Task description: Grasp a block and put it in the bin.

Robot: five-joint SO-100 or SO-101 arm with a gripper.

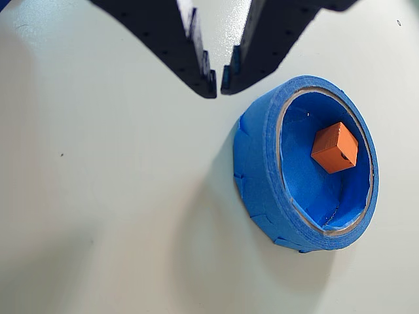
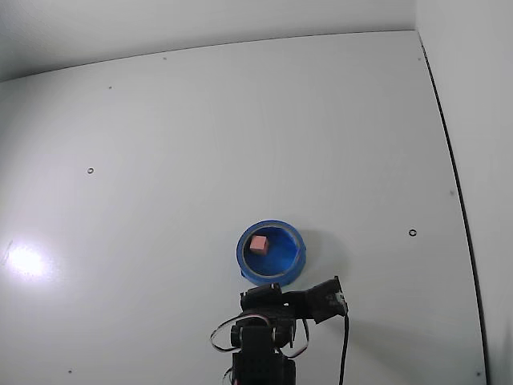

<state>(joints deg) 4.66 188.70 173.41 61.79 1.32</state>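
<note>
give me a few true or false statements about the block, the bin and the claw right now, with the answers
1. The block lies inside the bin. True.
2. The claw is clamped on the block. False: it holds nothing, its fingertips nearly together over bare table beside the bin.
3. In the fixed view the bin sits just above the arm. True.
4. A second block lies on the table outside the bin. False: only one block shows, and it is in the bin.
5. The bin is tipped on its side. False: it rests flat, opening up.
</note>
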